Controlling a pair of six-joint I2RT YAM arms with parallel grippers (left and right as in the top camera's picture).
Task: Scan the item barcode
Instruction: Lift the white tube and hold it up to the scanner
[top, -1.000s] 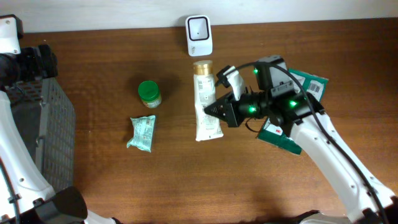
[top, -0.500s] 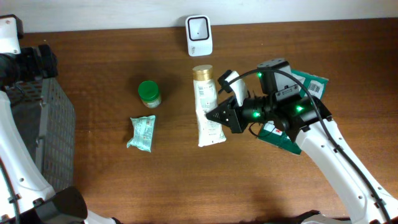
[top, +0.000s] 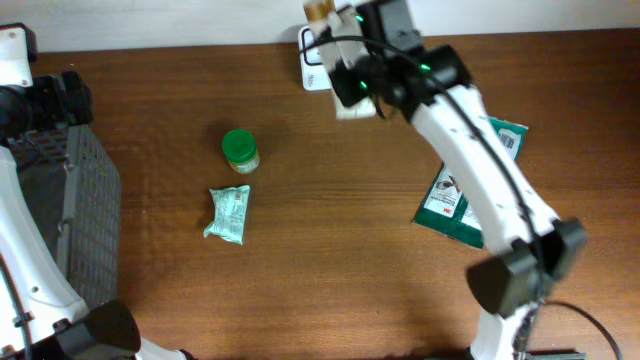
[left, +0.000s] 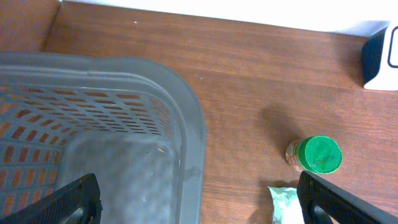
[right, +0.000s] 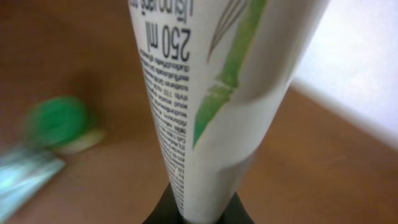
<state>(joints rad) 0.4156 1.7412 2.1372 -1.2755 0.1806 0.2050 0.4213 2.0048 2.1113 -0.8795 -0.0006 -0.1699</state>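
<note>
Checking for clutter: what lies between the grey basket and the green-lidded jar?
Nothing: only bare wooden table separates the basket and the jar, clearest in the left wrist view, also overhead.

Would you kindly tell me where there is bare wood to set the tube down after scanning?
The widest bare patch lies mid-table, between the crumpled packet and the green packs. The front strip below the packet is free too. It is crowded at the back, where the right pincer holds the tube by the scanner.

A mock shop checkout. The table (top: 330, 290) bears a scanner (top: 312, 78), a basket (left: 183, 118) (grey, slotted), a jar (top: 239, 150) and a packet (top: 228, 214).
</note>
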